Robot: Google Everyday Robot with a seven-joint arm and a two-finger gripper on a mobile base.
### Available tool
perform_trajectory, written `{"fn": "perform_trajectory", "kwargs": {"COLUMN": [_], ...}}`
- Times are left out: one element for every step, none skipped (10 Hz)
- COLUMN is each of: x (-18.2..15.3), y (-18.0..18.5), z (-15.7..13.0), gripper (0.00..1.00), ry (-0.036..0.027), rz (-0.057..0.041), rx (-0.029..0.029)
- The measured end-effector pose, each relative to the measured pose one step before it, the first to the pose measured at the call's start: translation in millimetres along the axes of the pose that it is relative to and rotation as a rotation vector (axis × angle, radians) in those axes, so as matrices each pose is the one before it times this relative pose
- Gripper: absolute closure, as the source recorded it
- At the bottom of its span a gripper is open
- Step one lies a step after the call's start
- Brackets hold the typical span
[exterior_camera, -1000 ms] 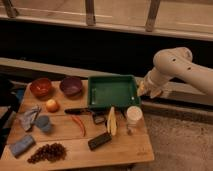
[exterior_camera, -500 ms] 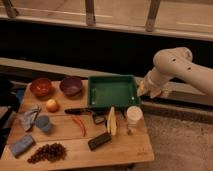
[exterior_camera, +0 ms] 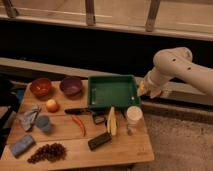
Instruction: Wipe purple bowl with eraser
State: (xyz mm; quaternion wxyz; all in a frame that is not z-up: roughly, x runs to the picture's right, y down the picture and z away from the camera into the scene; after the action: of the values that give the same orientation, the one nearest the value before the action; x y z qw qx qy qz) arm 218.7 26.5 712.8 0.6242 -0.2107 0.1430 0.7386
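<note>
Tray apparently lies between gripper and purple bowl.

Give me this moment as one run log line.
gripper: beside green tray, far from eraser | eraser: on table near front edge, untouched | purple bowl: beside orange bowl, back of table | wiping: not started

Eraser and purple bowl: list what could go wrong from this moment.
1. The claw hangs off the right edge of the wooden table, beside the green tray. Reaching for the eraser may knock over the white cup standing between them.
2. The eraser lies close to a yellow corn cob, which a grasp could catch.
3. The purple bowl sits loose next to the orange-red bowl; wiping might shove it into that one.
</note>
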Motion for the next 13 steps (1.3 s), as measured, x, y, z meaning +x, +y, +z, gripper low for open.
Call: {"fn": "perform_trajectory", "kwargs": {"x": [0.17, 0.66, 1.19, 1.14, 1.53, 2.1, 5.35, 3.84, 4.72, 2.54, 2.28, 3.97, 4.66], "y": [-0.21, 0.41, 4.6, 13.62, 15.44, 15.6, 17.47, 5.85, 3.36, 13.15, 14.22, 15.83, 18.61], "z": [-0.04, -1.53, -5.33, -4.05, -0.52, 1.28, 1.45, 2.24, 3.97, 4.91, 3.64, 4.61, 5.52], "gripper": [0.46, 0.46, 0.46, 0.46, 0.46, 0.46, 0.46, 0.46, 0.46, 0.46, 0.46, 0.46, 0.46], "ry": [-0.00029, -0.00743, -0.01008, -0.00028, 0.00533, 0.00781, 0.01583, 0.01166, 0.02115, 0.01862, 0.01759, 0.02381, 0.02542], "rz": [-0.00055, -0.0089, -0.02654, -0.039, -0.03862, -0.04275, -0.04066, -0.02134, -0.03563, -0.04756, -0.03898, -0.04431, -0.04965], "rx": [-0.00007, 0.00538, 0.01525, 0.00487, 0.00668, 0.01354, 0.00486, 0.004, 0.00582, -0.00494, -0.00533, -0.00744, -0.01184]}}
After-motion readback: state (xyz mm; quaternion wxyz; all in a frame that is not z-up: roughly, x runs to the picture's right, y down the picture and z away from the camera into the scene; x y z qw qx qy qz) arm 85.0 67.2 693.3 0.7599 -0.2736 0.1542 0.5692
